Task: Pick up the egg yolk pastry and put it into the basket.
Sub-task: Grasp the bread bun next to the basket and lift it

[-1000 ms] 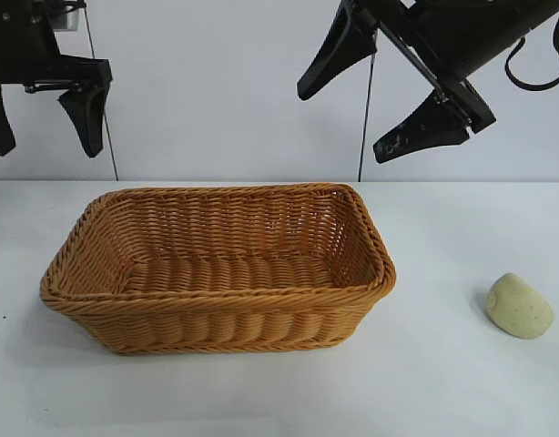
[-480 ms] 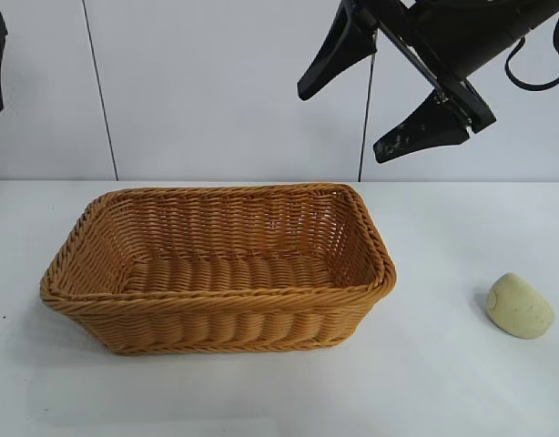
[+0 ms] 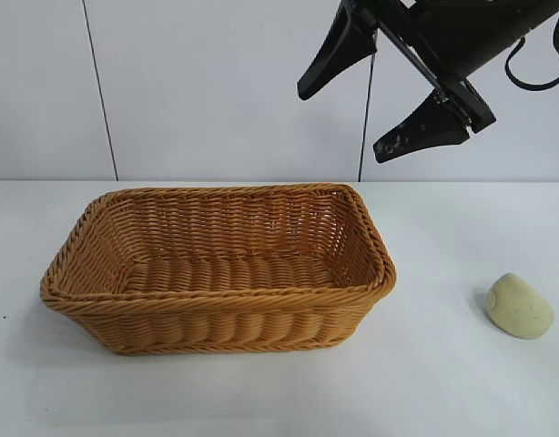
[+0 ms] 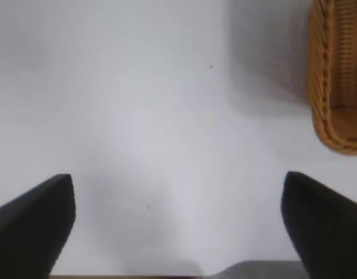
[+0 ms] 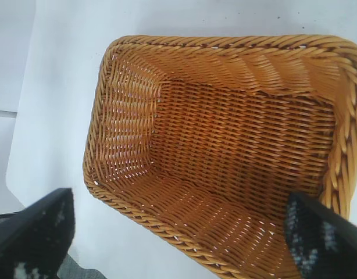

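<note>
One basket, rectangular, woven of orange-tan wicker with sloping sides and a braided rim, sits on the white tabletop. One egg yolk pastry, a small matte cream dome with a flat round face, lies well apart to its right. The right tool hangs released above the basket's right end. The left tool is spread wide over bare tabletop beside the basket.

No writing, label, brand, number or sign can be read in any of the views. The pale specks on the right gripper's fingertips look like scuffing rather than print, though that close view is too soft to be sure.
</note>
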